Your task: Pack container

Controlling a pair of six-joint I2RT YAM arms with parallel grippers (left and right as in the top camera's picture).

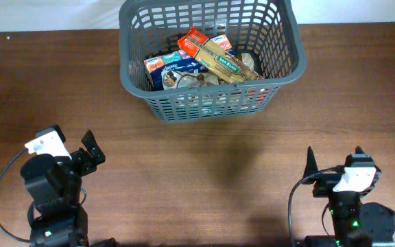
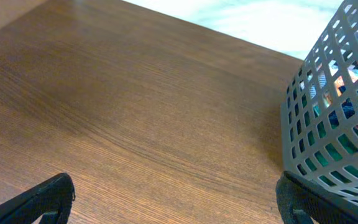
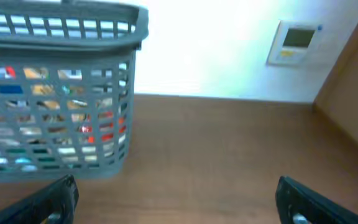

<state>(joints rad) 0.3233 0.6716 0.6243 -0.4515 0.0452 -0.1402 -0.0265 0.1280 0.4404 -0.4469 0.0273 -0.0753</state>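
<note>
The tabletop (image 1: 204, 171) is dark brown wood with a fine grain running across it. Beyond its far edge lies a pale, whitish background. The right wrist view shows bright white beyond that edge, with one small wall panel (image 3: 297, 42) high up and a tan wooden surface (image 3: 353, 81) at the right.

There is one container (image 1: 211, 103), a grey lattice basket, standing on the tabletop at the far middle, close to the back edge. Inside lie several grocery packets heaped together. I can tell apart a long box with a green label (image 1: 219, 60), an orange packet (image 1: 194, 38) and a blue-and-white packet (image 1: 166, 65). The rest overlap too much to count.

There are two arms, one at each near corner and both well apart from the basket. The left claw (image 1: 91, 152) is spread wide and holds nothing. The right claw (image 1: 334, 159) is also spread and holds nothing.
</note>
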